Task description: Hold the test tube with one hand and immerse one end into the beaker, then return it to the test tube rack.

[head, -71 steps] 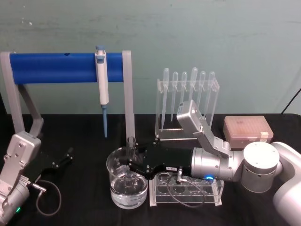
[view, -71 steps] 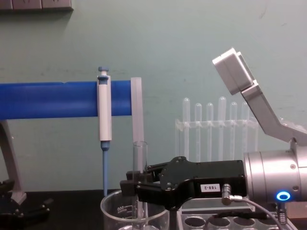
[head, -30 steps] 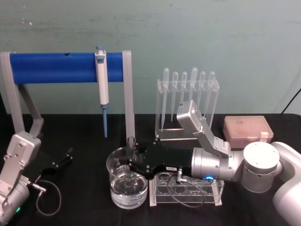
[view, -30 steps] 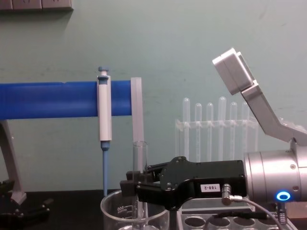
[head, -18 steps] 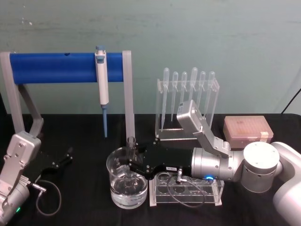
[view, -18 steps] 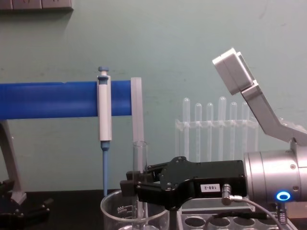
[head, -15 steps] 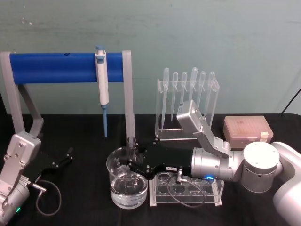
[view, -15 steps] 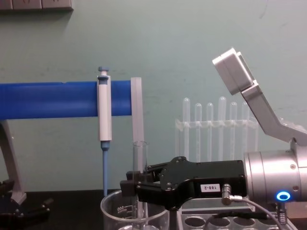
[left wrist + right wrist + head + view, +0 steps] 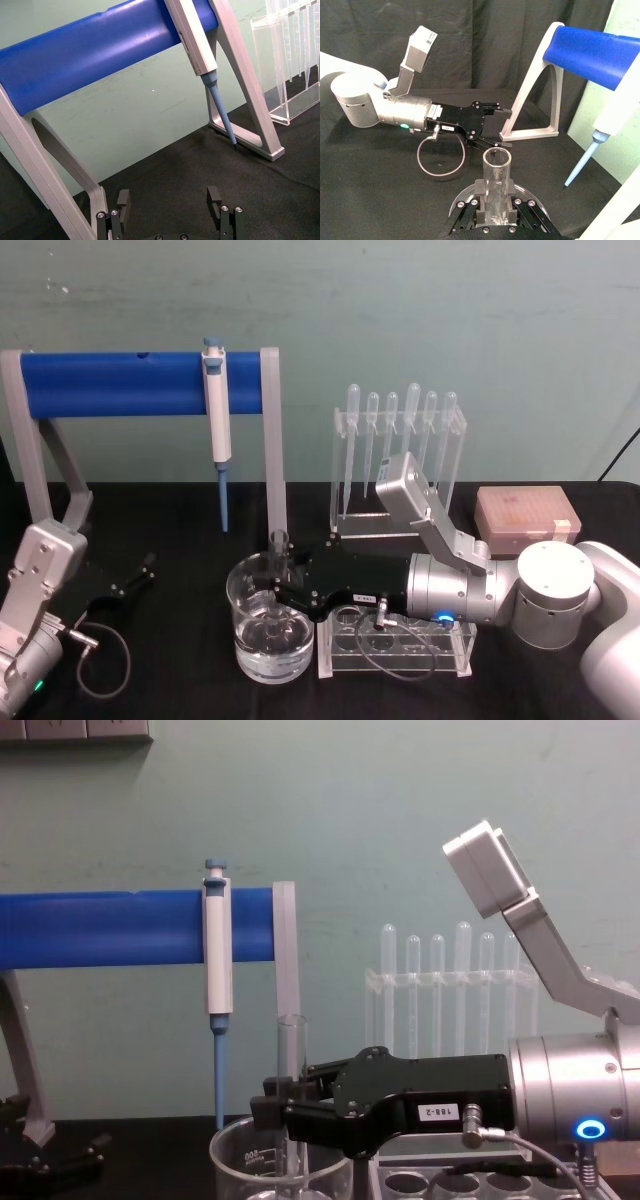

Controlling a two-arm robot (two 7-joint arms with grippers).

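The test tube (image 9: 278, 548) stands upright with its open rim up, and my right gripper (image 9: 279, 589) is shut on its middle. Its lower part goes down inside the beaker (image 9: 243, 635), a wide glass holding clear water. How deep the tube's end sits in the water is unclear. From the side, the tube (image 9: 291, 1055) rises above the beaker (image 9: 240, 1155), clamped by the right gripper (image 9: 276, 1110). The right wrist view looks along the tube (image 9: 496, 182) between the fingers (image 9: 465, 207). My left gripper (image 9: 133, 578) rests open on the table at the left, apart from the glassware; its fingers (image 9: 215, 197) hold nothing.
A clear tube rack (image 9: 395, 648) lies under my right arm, right of the beaker. Behind stand a rack of plastic pipettes (image 9: 398, 455), a blue-barred stand (image 9: 140, 383) carrying a pipettor (image 9: 216, 420), and a pinkish tip box (image 9: 525, 515) at the right.
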